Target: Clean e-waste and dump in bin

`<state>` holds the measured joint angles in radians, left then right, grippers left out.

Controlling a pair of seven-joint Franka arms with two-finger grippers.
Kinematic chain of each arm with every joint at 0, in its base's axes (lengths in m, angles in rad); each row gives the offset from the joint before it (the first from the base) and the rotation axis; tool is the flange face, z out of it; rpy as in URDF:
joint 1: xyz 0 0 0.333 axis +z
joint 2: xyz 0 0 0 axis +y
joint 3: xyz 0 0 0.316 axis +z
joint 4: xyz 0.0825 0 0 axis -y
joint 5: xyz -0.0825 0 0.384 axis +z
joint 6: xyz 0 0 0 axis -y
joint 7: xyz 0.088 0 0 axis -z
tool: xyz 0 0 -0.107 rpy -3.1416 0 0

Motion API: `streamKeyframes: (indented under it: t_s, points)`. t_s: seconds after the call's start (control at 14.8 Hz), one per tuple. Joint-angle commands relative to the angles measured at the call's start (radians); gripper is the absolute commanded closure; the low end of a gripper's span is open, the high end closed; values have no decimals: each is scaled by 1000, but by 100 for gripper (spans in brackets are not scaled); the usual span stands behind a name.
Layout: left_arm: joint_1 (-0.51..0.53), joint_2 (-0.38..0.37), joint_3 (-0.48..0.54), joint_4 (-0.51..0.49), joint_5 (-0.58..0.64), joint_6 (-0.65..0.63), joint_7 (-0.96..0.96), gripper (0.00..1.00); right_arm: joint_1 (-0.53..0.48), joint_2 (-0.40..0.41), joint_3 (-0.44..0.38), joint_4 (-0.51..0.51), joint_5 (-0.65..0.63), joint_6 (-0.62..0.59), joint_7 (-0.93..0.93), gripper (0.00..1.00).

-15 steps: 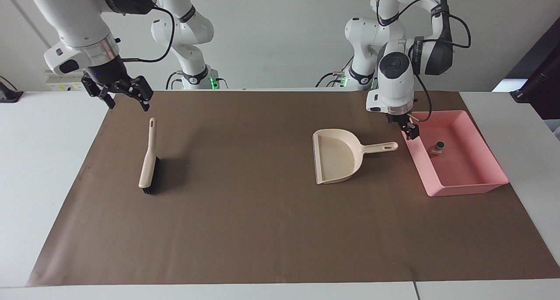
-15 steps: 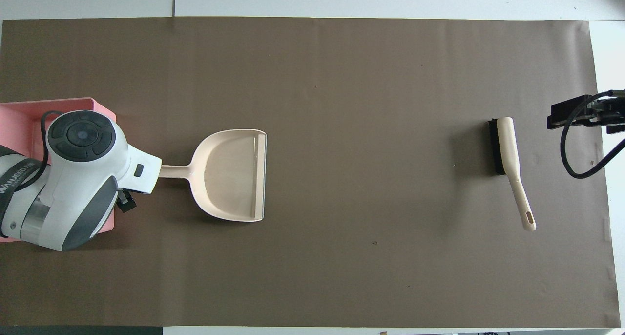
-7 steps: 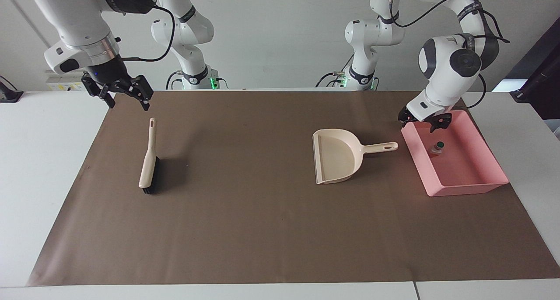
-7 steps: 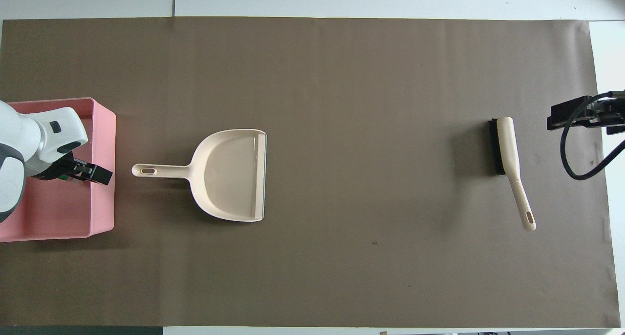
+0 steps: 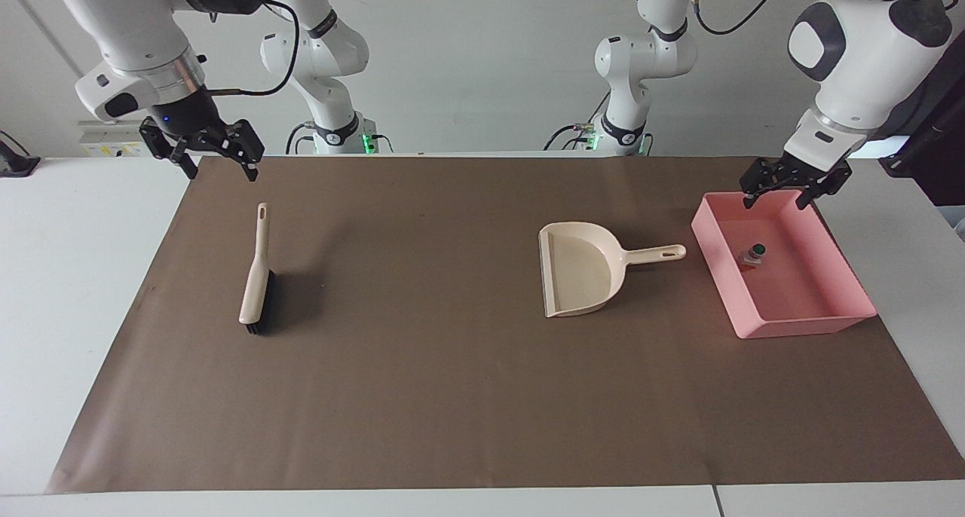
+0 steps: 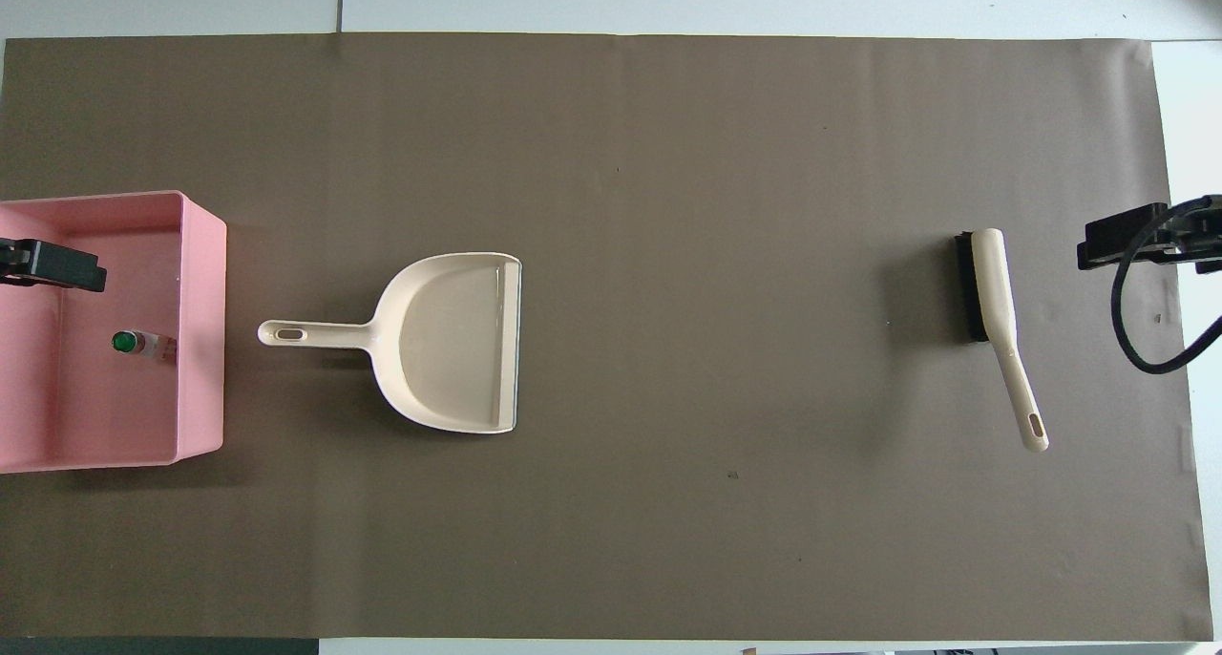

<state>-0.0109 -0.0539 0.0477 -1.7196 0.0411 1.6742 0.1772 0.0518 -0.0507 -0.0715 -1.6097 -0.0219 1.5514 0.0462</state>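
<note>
The bin [image 5: 799,326] is a shallow pink tray at the left arm's end of the brown mat. In it lies one small clear bottle with a green cap and an orange mark, also seen in the overhead view as the bottle inside the bin [image 6: 204,349]. My left gripper [image 5: 782,194] hangs open and empty high over the inside of the bin. My right gripper [image 5: 219,167] hangs open and empty above the mat's side edge, over a spot beside the brush's bristle end.
A beige dustpan [image 5: 580,276] lies on the mat beside the bin, its handle pointing at the bin. A beige brush [image 5: 256,279] with black bristles lies at the right arm's end. The brown mat [image 5: 422,396] covers most of the white table.
My left arm has lifted and swung away from the dustpan handle to high over the inside of the bin, uncovering the bin from above. The right gripper has barely shifted.
</note>
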Motion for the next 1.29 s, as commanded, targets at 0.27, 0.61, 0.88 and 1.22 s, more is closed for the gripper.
streamKeyframes:
  t_s: [0.27,0.61,0.88,1.22]
  points:
    - [-8,57,-12,248,-44,-217,-38,2,-4,-15,-1,-16,5,-10,-20,0]
    - [-9,42,-22,249,-55,-232,-86,2,-4,-15,-2,-16,5,-11,-20,0]
    - [-9,40,-28,242,-47,-260,-94,2,-4,-15,-1,-16,5,-11,-20,0]
    - [-8,42,-26,248,-47,-264,-99,3,-3,-15,-1,-16,5,-11,-20,0]
